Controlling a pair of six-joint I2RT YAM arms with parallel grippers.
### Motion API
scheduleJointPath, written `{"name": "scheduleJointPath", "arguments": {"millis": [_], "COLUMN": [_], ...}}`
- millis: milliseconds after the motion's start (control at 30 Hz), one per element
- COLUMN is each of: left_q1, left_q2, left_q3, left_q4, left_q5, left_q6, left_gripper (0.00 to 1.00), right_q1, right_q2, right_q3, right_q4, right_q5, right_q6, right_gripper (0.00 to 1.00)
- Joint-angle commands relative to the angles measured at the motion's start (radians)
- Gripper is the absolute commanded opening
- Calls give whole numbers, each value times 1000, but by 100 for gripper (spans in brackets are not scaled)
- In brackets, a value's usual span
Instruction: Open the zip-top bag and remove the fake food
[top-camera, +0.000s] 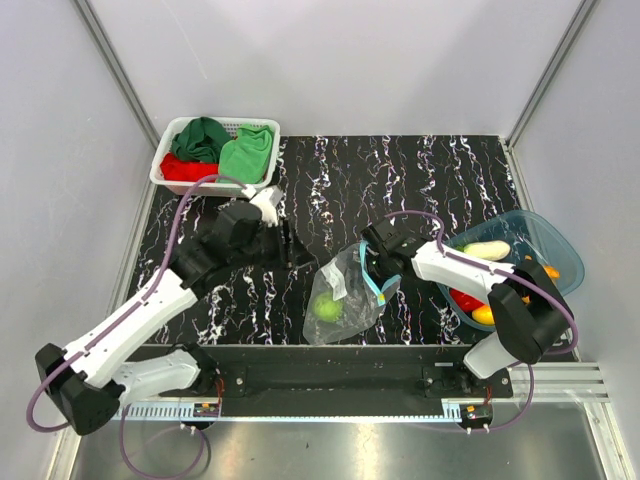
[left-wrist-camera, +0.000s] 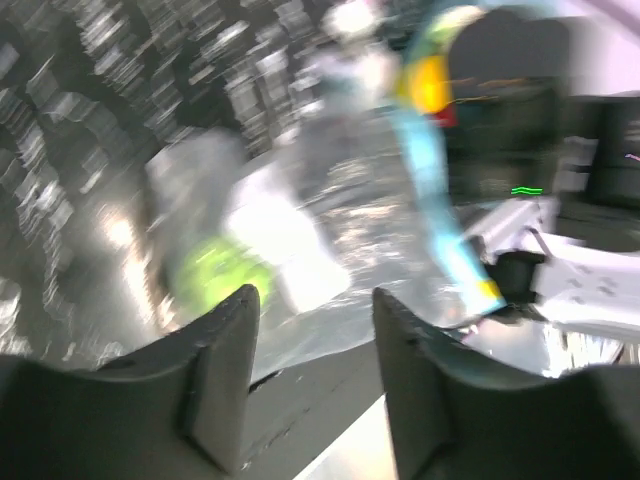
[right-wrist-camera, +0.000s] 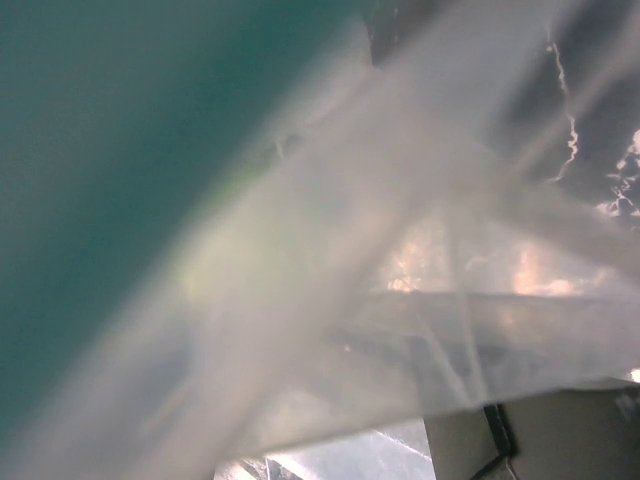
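Top view: sharp, evenly bright, soft white light from overhead.
My left wrist: heavy motion blur throughout; a white label on the zip-top bag (left-wrist-camera: 285, 240).
My right wrist: plastic too close, everything hazy and unfocused.

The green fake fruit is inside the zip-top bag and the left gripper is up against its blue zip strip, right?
Wrong arm. The top external view shows the right gripper against the blue zip strip; the left gripper is apart from the zip-top bag. The green fake fruit is inside.
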Motion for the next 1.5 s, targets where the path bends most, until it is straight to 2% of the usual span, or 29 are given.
{"name": "scheduleJointPath", "arguments": {"millis": [0, 33, 67, 200, 433, 733, 1033, 1100, 1133, 1200, 1267, 1400, 1467], "left_q1": [74, 90, 94, 107, 108, 66, 71, 74, 75, 78, 78, 78, 78], "left_q2": [58, 87, 121, 316, 451, 565, 621, 612, 588, 521, 468, 286, 229], "left_q3": [-160, -171, -177, -205, -222, -225, -162, -143, -136, -140, -142, -177, -212], "left_q4": [-80, -71, -60, 50, 193, 308, 290, 216, 187, 106, 12, -110, -131], "left_q5": [-17, 18, 40, 151, 298, 356, 304, 260, 243, 203, 160, 128, 166], "left_q6": [-63, -60, -55, -21, -63, -130, -101, -60, -46, -11, 23, 49, 49], "left_gripper": [46, 43, 35, 20, 14, 9, 8, 9, 13, 27, 35, 40, 39], "right_q1": [7, 8, 8, 8, 10, 41, 67, 67, 64, 65, 61, 27, 4], "right_q2": [-30, -26, -20, 2, 16, 88, 135, 126, 126, 140, 157, 201, 212], "right_q3": [45, 48, 52, 69, 54, 6, -29, -20, -14, 17, 38, 77, 84], "right_q4": [11, 11, 12, 11, 24, 130, 120, 107, 98, 86, 73, 60, 60], "right_q5": [-21, -28, -33, -67, -125, -243, -274, -234, -222, -200, -161, -124, -127], "right_q6": [-20, -21, -23, -41, -46, 2, -20, -37, -40, -34, -14, 37, 51], "right_gripper": [74, 74, 74, 74, 76, 79, 79, 80, 81, 81, 82, 83, 84]}}
